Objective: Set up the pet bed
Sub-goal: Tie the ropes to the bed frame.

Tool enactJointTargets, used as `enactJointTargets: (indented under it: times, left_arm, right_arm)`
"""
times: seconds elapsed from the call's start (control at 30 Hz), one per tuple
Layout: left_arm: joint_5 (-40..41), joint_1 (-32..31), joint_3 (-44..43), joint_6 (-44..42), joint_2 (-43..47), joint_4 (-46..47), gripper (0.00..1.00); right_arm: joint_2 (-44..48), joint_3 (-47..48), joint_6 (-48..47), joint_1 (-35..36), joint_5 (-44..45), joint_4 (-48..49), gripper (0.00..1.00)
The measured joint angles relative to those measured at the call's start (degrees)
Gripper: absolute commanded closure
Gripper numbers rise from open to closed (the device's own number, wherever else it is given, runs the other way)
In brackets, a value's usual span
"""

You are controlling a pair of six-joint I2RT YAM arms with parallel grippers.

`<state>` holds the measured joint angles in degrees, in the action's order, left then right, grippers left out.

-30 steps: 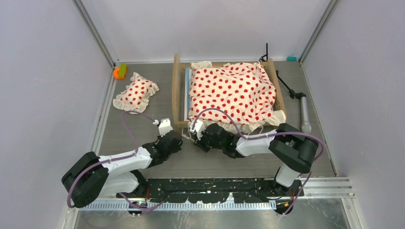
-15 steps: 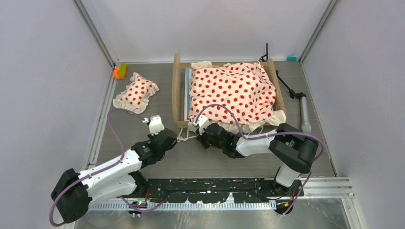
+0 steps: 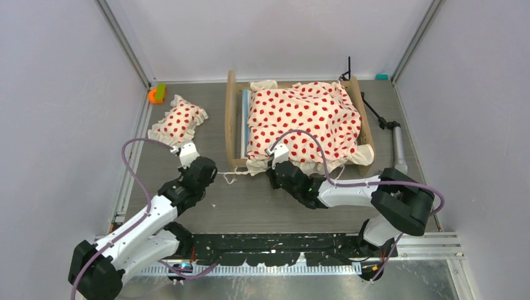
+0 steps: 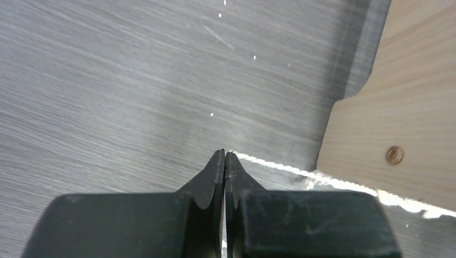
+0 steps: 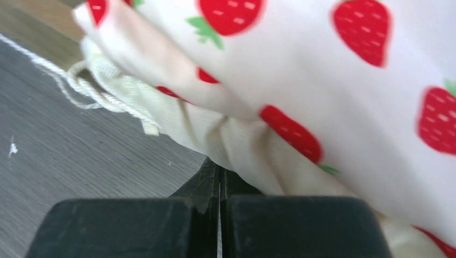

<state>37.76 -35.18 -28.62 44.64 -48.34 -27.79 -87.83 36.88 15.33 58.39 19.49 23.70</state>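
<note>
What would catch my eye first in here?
The small light-wood pet bed stands far centre, heaped with cream red-spotted ruffled bedding. A matching little pillow lies apart to its left, and the left gripper pinches a thin white string running to the bed.

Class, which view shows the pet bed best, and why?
Top external: the pet bed appears whole. The left wrist view catches only a corner of its end board; the right wrist view, only its strawberry-print bedding and a bit of its wooden frame.

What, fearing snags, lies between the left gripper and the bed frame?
A white string runs from the left gripper to the bed frame, clearest in the left wrist view.
</note>
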Motion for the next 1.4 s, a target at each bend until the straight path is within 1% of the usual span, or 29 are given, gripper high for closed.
enactJointTargets:
  times: [0.2,0.43,0.63,0.8,0.83,0.87,0.9,0.97,1.0,1.07,1.1,1.17,1.27,1.4]
  left_arm:
    - [-1.51,3.56,-3.82,-3.85,0.04,0.52,1.00]
    - [-3.52,6.58,-4.04,-5.90,0.22,0.70,1.00]
    - [-5.84,9.42,-4.04,-6.62,1.11,0.72,1.00]
    - [-7.06,10.47,-4.04,-7.23,2.62,0.68,1.00]
    - [-7.19,10.51,-4.04,-7.30,2.80,0.66,1.00]
    - [-7.32,10.56,-4.04,-7.37,2.99,0.59,1.00]
    - [-7.48,10.58,-4.02,-7.43,3.19,0.46,0.97]
    - [-7.74,10.58,-4.02,-7.56,3.82,0.04,0.86]
    - [-7.85,10.64,-4.02,-7.58,4.37,-0.35,0.80]
    - [-7.98,10.84,-4.00,-7.72,5.70,-1.03,0.67]
    - [-8.04,10.93,-4.00,-7.52,6.82,-1.70,0.60]
    - [-8.31,10.95,-4.02,-7.26,9.31,-3.17,0.53]
    - [-9.57,10.95,-4.02,-7.15,12.41,-4.70,0.51]
    - [-14.03,10.95,-4.02,-8.07,13.46,-4.68,0.53]
  right_arm:
    - [2.03,-0.24,5.79,0.02,6.32,-4.92,1.00]
    - [6.82,-2.23,10.45,0.15,12.04,-8.44,1.00]
    - [8.00,-3.04,12.13,0.37,13.68,-9.22,1.00]
    - [8.00,-3.08,12.48,0.37,13.70,-9.25,1.00]
    - [8.00,-3.08,12.48,0.37,13.68,-9.25,0.96]
    - [8.00,-3.08,12.48,0.37,13.62,-9.22,0.88]
    - [8.00,-3.15,12.44,0.37,13.38,-9.18,0.75]
    - [8.02,-3.34,11.98,0.37,12.33,-8.85,0.59]
    - [8.11,-3.52,11.47,0.37,11.37,-8.76,0.54]
    - [8.55,-3.67,10.47,0.37,8.98,-9.05,0.49]
    - [8.96,-3.67,10.03,0.37,7.65,-9.20,0.48]
    - [10.40,-3.65,9.18,0.37,4.81,-9.77,0.48]
    - [12.83,-2.69,8.33,0.37,1.11,-12.31,0.48]
    - [15.80,-1.14,7.43,0.37,-2.75,-14.32,0.48]
